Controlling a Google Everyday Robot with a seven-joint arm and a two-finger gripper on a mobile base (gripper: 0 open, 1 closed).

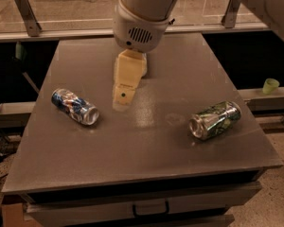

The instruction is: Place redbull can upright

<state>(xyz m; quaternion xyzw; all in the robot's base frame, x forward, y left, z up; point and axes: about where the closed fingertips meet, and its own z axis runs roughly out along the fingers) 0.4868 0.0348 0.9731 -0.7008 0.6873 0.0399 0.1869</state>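
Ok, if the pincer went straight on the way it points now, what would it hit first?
Most likely bare tabletop: the pincer hangs mid-table pointing down, and the redbull can lies off to one side, out of its line. Its height is hard to judge.

readable text: none | redbull can [75,106]: lying at table [146,164] left, no letters legible | green-and-silver can [214,120]: lying at right, print illegible | gripper [123,96]: over table middle, nearer redbull can, no lettering, one dark dot
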